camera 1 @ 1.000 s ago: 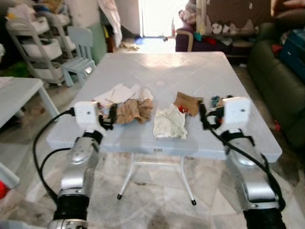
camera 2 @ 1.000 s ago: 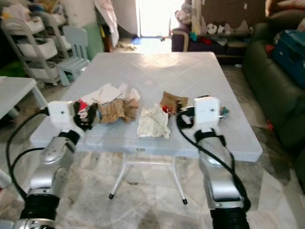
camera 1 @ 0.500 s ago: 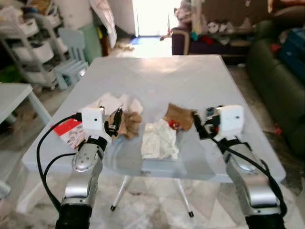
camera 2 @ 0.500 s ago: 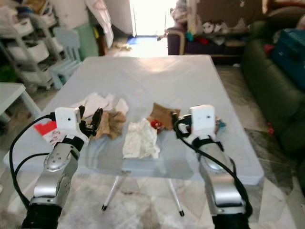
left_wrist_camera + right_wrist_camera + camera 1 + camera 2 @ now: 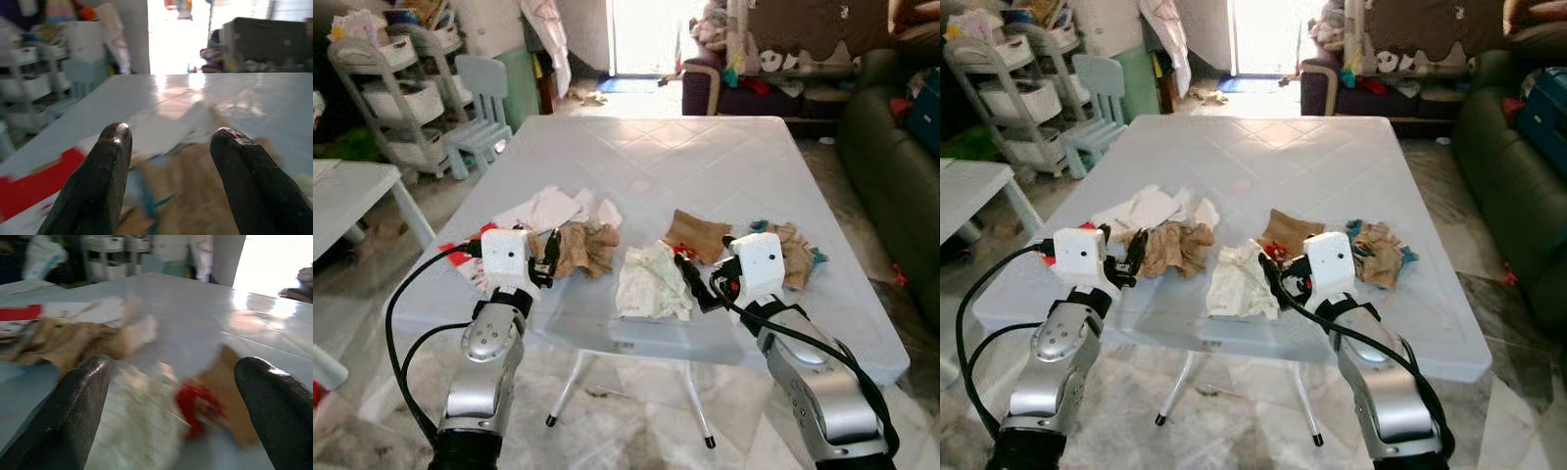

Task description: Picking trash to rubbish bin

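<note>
— What's the surface like, and the room around it?

— A pale blue-grey tabletop [image 5: 705,157] on thin white legs, standing on a marbled floor [image 5: 636,431]. At ten o'clock from it stands a small light chair [image 5: 481,108] with white shelf racks [image 5: 396,98] beside it; at two to three o'clock is a dark green sofa [image 5: 891,186]. A bright doorway [image 5: 646,39] lies at twelve.

— Where's the trash?

— All along the near half of the tabletop. White papers [image 5: 548,208] and a red-and-white wrapper [image 5: 470,262] lie toward nine o'clock, a crumpled brown paper [image 5: 585,247] just beside them, a crumpled white paper [image 5: 649,282] at the near middle, a flat brown piece [image 5: 697,235] behind it, with something small and red between the two, and a brown wad with teal bits [image 5: 790,253] toward three o'clock.

— And the arms?

— Both reach forward over the near edge. The left gripper [image 5: 548,262] sits right at the crumpled brown paper, fingers [image 5: 105,166] spread, nothing between them. The right gripper [image 5: 697,279] points toward eleven o'clock at the white paper's edge, fingers [image 5: 73,406] spread wide and holding nothing.

— Any bin?

— I can't tell of one; the racks hold white baskets whose contents are too small to make out.
</note>
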Tool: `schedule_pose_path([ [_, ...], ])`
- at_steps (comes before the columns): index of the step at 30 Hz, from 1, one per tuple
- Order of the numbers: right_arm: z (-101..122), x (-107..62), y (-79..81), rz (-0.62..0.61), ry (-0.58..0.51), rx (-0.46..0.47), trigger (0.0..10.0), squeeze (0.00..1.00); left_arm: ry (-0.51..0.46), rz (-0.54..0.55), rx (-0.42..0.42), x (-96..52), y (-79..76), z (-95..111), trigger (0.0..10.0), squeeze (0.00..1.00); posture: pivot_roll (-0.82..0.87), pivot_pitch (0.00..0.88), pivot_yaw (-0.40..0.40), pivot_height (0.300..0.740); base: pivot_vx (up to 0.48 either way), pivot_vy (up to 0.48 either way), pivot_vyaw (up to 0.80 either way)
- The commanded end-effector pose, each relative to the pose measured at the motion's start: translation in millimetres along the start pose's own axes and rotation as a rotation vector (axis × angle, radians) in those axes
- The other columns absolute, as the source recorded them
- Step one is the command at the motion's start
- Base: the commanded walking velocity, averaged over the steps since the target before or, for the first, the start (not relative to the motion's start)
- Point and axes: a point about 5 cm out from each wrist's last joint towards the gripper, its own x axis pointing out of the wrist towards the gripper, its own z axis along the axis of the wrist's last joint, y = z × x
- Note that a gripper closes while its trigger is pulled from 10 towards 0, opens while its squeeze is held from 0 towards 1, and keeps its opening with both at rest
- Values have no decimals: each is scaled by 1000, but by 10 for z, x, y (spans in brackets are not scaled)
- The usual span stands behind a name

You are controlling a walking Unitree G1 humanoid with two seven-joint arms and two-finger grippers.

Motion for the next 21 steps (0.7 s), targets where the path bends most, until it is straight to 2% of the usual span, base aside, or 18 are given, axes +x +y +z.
schedule_pose_path([
  [1,74,20,12,4,-26,-14,10000,0,-13,11,10,-6,14,29,10000,0,-125,0,9,740,0,0,800],
  [4,80,21,-14,-18,-29,-19,10000,0,-11,10,9,-2,9,29,10000,0,-127,0,8,740,0,0,604],
  [10,29,59,-98,-89,11,-49,10000,0,31,-30,31,-45,-35,-69,10000,0,-125,0,7,740,0,0,0],
  [17,-153,114,22,-32,124,-73,10000,0,47,-44,52,-73,-46,-133,10000,0,-123,0,3,740,0,0,0],
  [21,-279,148,32,-32,191,-91,10000,0,46,-45,56,-76,-53,-133,10000,0,-120,0,0,740,0,0,0],
])
